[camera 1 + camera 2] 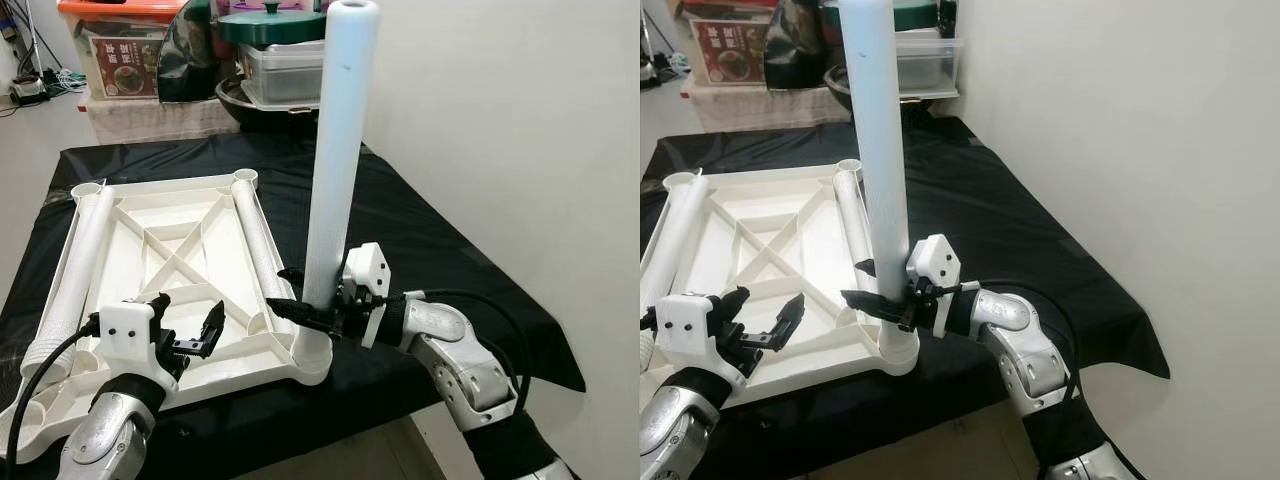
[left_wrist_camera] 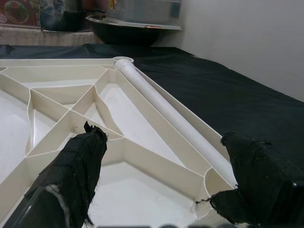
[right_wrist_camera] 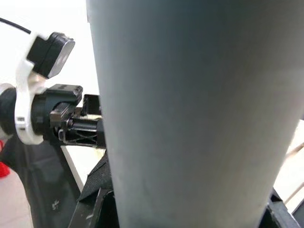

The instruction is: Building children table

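Right gripper closed around upright white leg, low down, just above corner socket of upturned white tabletop lying on black-covered surface. Left gripper wide open, holding nothing, above near edge of tabletop. In left wrist view: second leg lying along tabletop rim. In right wrist view: left gripper's white mount beyond gripped leg.

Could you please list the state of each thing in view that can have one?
Upright table leg: standing in the tabletop's near right corner socket.
Tabletop: upside down on the black cloth.
Two spare legs: lying flat on the tabletop.
Right gripper: shut on the upright leg.
Left gripper: open, holding nothing.
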`<state>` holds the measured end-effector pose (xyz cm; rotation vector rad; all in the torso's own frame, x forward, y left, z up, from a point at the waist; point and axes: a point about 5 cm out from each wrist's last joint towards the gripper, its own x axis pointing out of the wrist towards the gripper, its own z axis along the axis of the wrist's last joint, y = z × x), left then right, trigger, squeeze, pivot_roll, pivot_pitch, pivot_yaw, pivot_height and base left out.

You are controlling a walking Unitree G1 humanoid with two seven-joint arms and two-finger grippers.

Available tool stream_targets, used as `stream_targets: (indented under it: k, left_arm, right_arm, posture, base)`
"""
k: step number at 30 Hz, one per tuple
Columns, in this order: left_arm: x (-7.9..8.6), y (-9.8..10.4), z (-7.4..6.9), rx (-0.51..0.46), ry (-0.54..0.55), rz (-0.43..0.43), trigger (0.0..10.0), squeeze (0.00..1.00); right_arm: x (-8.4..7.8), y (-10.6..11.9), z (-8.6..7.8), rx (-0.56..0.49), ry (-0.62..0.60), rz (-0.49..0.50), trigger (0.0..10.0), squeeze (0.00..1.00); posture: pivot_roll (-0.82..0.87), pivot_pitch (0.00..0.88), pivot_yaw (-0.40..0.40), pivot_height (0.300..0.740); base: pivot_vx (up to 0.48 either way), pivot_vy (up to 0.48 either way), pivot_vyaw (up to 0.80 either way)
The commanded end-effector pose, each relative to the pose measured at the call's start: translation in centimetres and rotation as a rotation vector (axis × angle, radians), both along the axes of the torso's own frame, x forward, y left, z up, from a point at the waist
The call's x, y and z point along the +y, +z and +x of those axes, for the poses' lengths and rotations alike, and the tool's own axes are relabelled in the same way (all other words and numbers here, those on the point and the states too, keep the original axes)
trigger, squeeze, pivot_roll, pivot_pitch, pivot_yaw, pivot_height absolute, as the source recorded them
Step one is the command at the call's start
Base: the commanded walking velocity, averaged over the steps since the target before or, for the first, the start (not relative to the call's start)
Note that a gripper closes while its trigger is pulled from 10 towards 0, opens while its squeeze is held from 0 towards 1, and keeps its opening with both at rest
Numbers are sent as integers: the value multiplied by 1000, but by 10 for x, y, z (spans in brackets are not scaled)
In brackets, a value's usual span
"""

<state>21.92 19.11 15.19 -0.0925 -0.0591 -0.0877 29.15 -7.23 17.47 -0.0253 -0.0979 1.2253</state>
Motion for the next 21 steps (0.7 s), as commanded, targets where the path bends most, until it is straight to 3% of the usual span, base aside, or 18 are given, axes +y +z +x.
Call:
stream_targets:
  k: [1,9,21]
  left_arm:
    - [2,-2,2,5,15,4,10000,0]
    - [3,-2,1,5,20,3,10000,0]
    - [11,-1,-2,4,54,-18,10000,0]
  right_arm:
    - [-1,-25,3,125,-32,-39,10000,0]
    - [0,-25,6,110,-34,-63,10000,0]
    - [15,-29,5,114,149,-155,10000,0]
  posture:
    - [95,0,-81,740]
    - [104,0,-87,740]
    - [127,0,-107,740]
  base:
    - [0,0,0]
    - [0,0,0]
    - [0,0,0]
